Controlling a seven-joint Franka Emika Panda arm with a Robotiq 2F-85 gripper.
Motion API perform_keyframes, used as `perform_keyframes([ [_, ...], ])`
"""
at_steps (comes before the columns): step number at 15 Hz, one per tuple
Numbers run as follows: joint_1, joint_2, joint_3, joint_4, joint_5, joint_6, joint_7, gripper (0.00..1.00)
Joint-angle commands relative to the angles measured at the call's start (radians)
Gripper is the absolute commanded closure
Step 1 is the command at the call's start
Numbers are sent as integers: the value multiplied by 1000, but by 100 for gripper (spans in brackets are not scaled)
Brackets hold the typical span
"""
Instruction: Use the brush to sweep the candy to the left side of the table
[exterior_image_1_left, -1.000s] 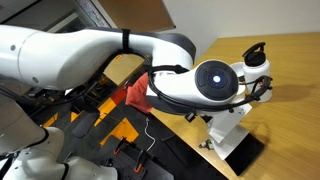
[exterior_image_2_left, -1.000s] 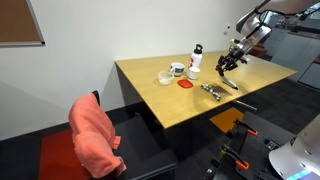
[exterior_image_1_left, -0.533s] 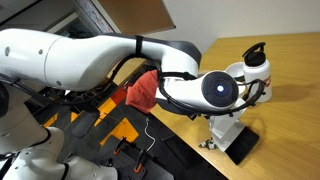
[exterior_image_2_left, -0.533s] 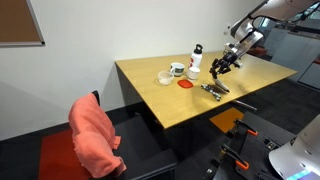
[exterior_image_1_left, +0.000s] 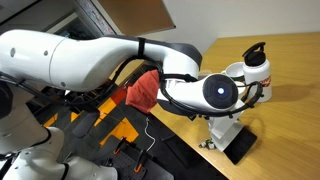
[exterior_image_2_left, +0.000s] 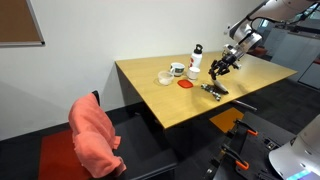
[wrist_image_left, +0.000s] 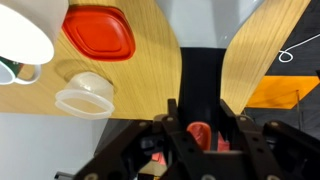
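In the wrist view my gripper (wrist_image_left: 200, 128) is shut on the black handle of the brush (wrist_image_left: 201, 75). Its wide white part reaches forward over the light wooden table (wrist_image_left: 150, 70). In an exterior view the gripper (exterior_image_2_left: 221, 74) is low over the near right part of the table (exterior_image_2_left: 160, 100), with the brush (exterior_image_2_left: 213, 90) held up in it. In an exterior view the arm hides part of the table (exterior_image_1_left: 295, 70). I can make out the candy on the table near the brush in the exterior views.
A red dish (wrist_image_left: 98, 33) (exterior_image_2_left: 185, 84), a white mug (wrist_image_left: 25, 35) (exterior_image_2_left: 177, 69) and a small clear bowl (wrist_image_left: 85, 95) (exterior_image_2_left: 165, 78) stand near the brush. A white bottle (exterior_image_2_left: 196, 60) (exterior_image_1_left: 255, 65) stands behind them. A chair with a pink cloth (exterior_image_2_left: 95, 135) is at the table's near left end.
The gripper came down with the brush between one second and half a second ago. Since then it has moved a little further.
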Motion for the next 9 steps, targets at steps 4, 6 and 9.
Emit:
perform_keyframes([
  [4, -39, 58, 136, 25, 27, 50, 0, 84],
  [6, -50, 72, 181, 31, 41, 66, 0, 84],
  [9, -58, 84, 233, 36, 59, 60, 0, 84],
])
